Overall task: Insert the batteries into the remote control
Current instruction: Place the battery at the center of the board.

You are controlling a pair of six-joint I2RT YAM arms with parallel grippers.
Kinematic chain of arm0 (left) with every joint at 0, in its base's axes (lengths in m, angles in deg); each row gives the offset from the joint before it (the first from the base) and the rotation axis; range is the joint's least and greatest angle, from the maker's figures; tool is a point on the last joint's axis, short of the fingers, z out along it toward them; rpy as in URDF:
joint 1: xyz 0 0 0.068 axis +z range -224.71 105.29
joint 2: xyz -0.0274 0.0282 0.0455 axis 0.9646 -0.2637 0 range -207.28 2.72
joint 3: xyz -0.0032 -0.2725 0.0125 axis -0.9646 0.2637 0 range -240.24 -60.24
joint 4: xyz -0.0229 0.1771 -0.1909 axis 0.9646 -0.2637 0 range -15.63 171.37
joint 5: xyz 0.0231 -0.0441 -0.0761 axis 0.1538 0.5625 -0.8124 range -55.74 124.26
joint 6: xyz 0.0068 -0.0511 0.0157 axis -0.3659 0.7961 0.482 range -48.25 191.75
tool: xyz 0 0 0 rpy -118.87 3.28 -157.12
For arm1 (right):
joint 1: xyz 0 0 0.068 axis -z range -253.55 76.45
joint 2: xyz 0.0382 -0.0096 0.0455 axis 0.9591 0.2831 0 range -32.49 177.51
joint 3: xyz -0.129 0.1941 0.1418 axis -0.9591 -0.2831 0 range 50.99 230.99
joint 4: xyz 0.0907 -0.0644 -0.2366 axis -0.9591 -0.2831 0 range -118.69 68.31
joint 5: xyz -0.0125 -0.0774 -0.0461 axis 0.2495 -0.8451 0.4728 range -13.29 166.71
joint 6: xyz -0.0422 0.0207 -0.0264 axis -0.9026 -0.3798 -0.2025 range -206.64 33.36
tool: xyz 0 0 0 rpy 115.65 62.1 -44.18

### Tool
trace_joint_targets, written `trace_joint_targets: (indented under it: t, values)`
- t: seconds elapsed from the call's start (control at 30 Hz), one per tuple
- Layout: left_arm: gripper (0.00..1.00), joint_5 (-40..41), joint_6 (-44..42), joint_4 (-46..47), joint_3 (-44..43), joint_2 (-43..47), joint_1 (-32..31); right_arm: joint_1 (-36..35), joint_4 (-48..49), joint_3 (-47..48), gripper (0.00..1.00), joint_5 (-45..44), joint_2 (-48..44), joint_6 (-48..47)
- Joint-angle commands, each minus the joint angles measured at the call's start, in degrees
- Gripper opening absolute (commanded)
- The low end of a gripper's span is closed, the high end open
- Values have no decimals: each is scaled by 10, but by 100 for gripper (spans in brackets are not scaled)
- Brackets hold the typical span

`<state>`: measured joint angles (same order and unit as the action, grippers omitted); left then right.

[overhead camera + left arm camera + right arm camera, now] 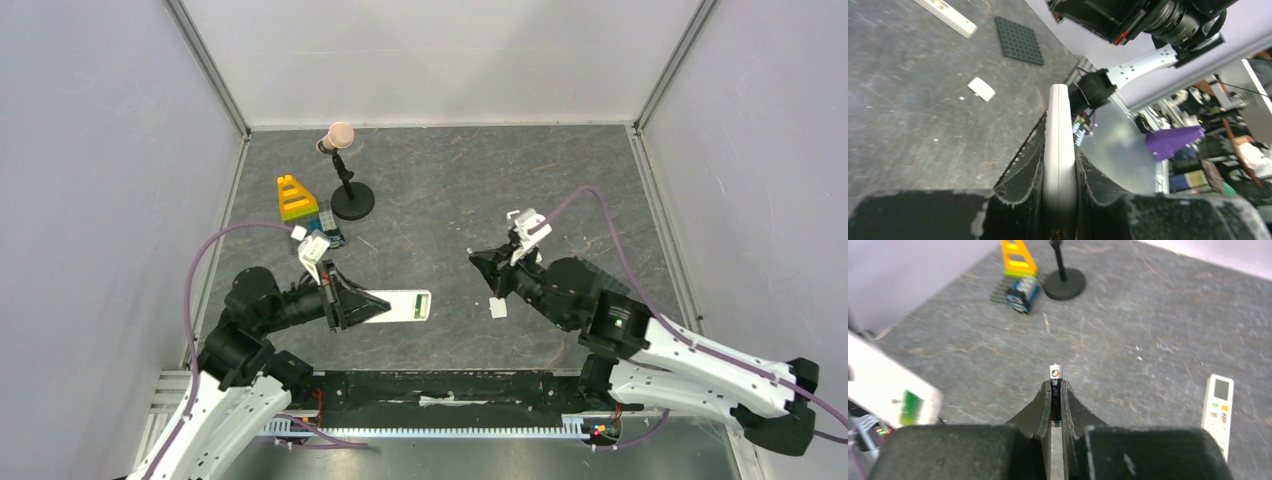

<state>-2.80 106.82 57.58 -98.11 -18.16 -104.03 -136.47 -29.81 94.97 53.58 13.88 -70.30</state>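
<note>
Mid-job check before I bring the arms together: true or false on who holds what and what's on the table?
1. The left gripper is shut on the remote control. True.
2. The right gripper is empty. False: it is shut on a battery, whose tip pokes out past the fingertips.
3. A small white piece lies on the table. True.
4. The microphone stand has toppled. False: it stands upright on its round base.
5. The battery is already touching the remote control. False: the two are apart.
</note>
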Motion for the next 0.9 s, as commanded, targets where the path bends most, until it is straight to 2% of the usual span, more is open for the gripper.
trace_joint_targets:
  t: [0.0, 0.2, 0.4, 0.5, 0.67, 0.87]
  values:
    - [2, -105, 84, 168, 33, -32, 3, 1, 17, -8, 3, 86, -59, -19]
    - [2, -111, 94, 177, 43, -59, 3, 1, 10, 7, 6, 115, -97, 33]
    - [2, -114, 60, 134, 41, -58, 3, 1, -11, 27, 7, 123, -88, 104]
    - [2, -117, 22, 91, 29, -58, 3, 1, -38, 33, 7, 106, -64, 131]
    - [2, -135, -48, 19, -4, -74, 3, 1, -97, 2, 6, 27, -8, 171]
    - [2, -148, -106, -29, -27, -96, 3, 1, -56, -91, 3, 23, 99, 224]
